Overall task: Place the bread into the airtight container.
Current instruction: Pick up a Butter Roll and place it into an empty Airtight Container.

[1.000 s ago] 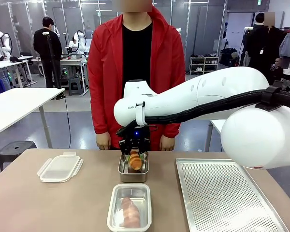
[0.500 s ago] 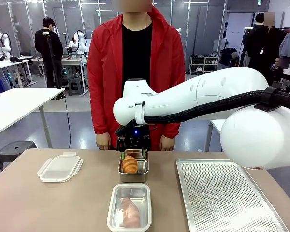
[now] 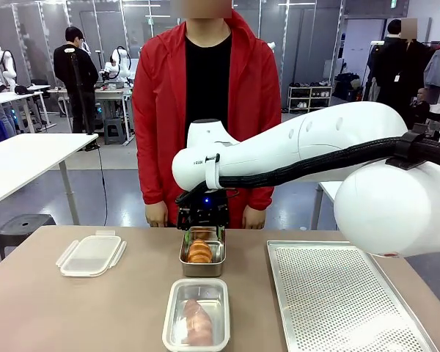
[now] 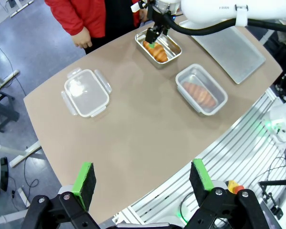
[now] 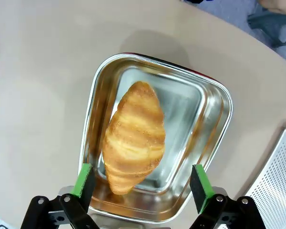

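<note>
The brown counter (image 3: 95, 308) spans the near part of the scene, with a person in a red jacket (image 3: 205, 110) standing at its far edge, hands hanging by the counter's rim. The right arm (image 3: 301, 150) reaches in from the right across the middle, and its gripper (image 3: 203, 220) hangs just above the far metal container (image 3: 202, 256), jaws spread wide with nothing between them. On the right lies a large perforated metal tray (image 3: 337, 293). At the left sits a clear plastic lid (image 3: 91, 254) with side clips, well apart from the rest. At the near middle stands a clear-sided container (image 3: 196, 315) with a bread (image 3: 196, 321) in it. The metal container lies beyond it toward the person, and a croissant (image 5: 133, 136) rests on its floor, lengthwise, apart from the green pads (image 5: 83, 179) that rise on either side in the right wrist view. The left gripper (image 4: 142, 175) hovers high over the counter's near-left edge, its jaws also wide and empty.
</note>
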Action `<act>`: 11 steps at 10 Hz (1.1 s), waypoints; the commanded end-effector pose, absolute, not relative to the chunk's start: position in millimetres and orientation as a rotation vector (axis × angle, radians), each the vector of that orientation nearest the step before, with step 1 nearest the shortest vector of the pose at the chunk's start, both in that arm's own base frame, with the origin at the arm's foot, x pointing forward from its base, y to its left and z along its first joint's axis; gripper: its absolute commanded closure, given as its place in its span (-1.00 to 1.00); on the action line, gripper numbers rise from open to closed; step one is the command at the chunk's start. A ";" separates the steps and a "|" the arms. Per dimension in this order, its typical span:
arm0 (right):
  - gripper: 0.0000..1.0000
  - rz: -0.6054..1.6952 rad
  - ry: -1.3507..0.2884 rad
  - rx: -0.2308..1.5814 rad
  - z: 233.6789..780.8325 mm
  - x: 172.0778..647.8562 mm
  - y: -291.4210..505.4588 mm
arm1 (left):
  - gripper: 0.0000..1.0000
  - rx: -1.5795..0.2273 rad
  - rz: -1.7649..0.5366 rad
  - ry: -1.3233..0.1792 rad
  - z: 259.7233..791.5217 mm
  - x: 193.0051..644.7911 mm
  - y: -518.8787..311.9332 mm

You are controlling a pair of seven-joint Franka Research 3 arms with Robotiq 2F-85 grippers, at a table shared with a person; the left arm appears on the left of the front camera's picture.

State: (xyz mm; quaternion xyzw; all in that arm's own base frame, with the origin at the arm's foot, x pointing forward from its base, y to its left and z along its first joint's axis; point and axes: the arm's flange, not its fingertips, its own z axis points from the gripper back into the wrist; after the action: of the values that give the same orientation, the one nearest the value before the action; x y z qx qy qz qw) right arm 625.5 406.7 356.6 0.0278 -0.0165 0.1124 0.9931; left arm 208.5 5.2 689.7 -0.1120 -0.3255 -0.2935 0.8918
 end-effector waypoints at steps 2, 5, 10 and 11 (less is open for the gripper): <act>-1.00 0.222 -0.031 0.062 357.2 625.1 407.6 | -1.00 -0.243 -0.624 -0.679 692.1 209.0 3.9; -1.00 0.222 -0.031 0.062 357.2 625.1 407.6 | -1.00 -0.243 -0.624 -0.679 692.1 209.0 3.9; -1.00 0.222 -0.031 0.062 357.2 625.1 407.6 | -1.00 -0.243 -0.624 -0.679 692.1 209.0 3.9; -1.00 0.222 -0.031 0.062 357.2 625.1 407.6 | -1.00 -0.243 -0.624 -0.679 692.1 209.0 3.9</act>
State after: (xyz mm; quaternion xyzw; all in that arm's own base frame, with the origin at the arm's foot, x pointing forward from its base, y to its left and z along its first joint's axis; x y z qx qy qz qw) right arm 625.5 406.7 356.6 0.0278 -0.0164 0.1124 0.9931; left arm 208.5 5.2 689.7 -0.1120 -0.3255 -0.2935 0.8918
